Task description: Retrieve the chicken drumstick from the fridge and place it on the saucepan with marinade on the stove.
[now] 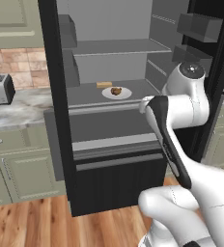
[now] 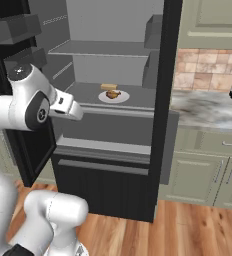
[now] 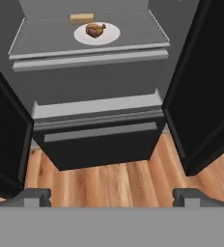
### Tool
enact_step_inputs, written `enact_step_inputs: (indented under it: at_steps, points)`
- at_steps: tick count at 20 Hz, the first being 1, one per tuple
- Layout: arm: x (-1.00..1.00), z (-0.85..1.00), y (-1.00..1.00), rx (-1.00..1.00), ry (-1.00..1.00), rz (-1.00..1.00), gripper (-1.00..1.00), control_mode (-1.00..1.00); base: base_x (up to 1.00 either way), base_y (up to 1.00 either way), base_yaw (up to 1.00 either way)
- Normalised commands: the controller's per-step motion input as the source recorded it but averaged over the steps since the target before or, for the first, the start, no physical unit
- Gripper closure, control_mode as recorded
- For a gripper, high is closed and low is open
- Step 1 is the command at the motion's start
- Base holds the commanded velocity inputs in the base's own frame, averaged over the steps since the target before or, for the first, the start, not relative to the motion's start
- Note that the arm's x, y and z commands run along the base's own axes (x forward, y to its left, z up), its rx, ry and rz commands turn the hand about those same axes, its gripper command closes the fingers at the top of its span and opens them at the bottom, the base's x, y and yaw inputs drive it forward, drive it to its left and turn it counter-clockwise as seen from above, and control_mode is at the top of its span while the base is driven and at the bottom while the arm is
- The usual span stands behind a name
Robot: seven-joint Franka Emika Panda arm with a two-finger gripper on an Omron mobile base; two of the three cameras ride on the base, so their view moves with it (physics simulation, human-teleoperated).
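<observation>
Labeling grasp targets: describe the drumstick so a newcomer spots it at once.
Look inside the open black fridge, on its pale grey shelf at mid height. A white plate sits there, and the chicken drumstick is the lumpy golden-brown piece on it, unlike the paler tan block lying behind the plate.

- Flat, even rendered light is filling all three views, with no visible lamp or glare spot.
- The fridge (image 1: 109,58) interior is reading pale grey, while its doors are staying near-black with little detail.
- Only soft shading is showing beneath the white plate (image 3: 97,34).
- Edges are looking slightly jagged and low-resolution; nothing is bending at the borders.
</observation>
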Motion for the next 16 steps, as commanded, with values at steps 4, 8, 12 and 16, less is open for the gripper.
enact_step_inputs:
  at_steps: [4,8,12,16]
  points:
    - [-0.56,0.0,0.0,0.03,0.02,0.0,-1.0,-1.0,0.0,0.0,0.0]
    - [-0.75,0.01,0.0,0.0,0.0,0.02,-1.0,-1.0,0.0,0.0,0.0]
    - [-0.55,0.04,0.0,0.0,0.05,0.07,-1.0,-1.0,0.0,0.0,0.0]
    - [-0.23,0.0,-0.04,0.01,0.05,0.11,-1.0,-1.0,0.0,0.0,0.0]
